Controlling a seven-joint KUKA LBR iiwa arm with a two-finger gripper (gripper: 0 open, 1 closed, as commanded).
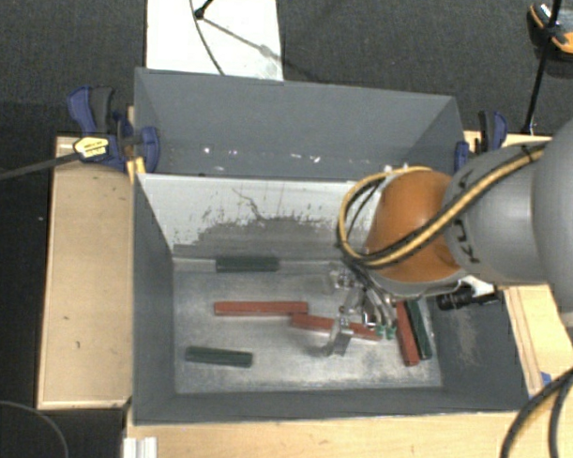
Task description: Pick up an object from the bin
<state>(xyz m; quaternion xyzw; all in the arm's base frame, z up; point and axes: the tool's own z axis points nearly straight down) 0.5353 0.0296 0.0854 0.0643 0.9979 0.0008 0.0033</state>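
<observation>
Right of bin (155, 275) centre, gripper (343, 336) low over short reddish-brown bar (309, 322), grip unclear.

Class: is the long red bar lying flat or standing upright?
Lying flat: the long red bar stretches along the bin floor, left of the gripper.

The bin (158, 266) floor lies bare along its front edge, from the dark green bar (219, 357) at the front left across to the hand (340, 336). A long red-brown bar (260, 309) and a shorter red bar (311, 322) just beside its end cross the middle. Another dark bar (248, 264) lies by the back wall. Red and green sticks (409, 338) crowd the right side under the arm.
</observation>
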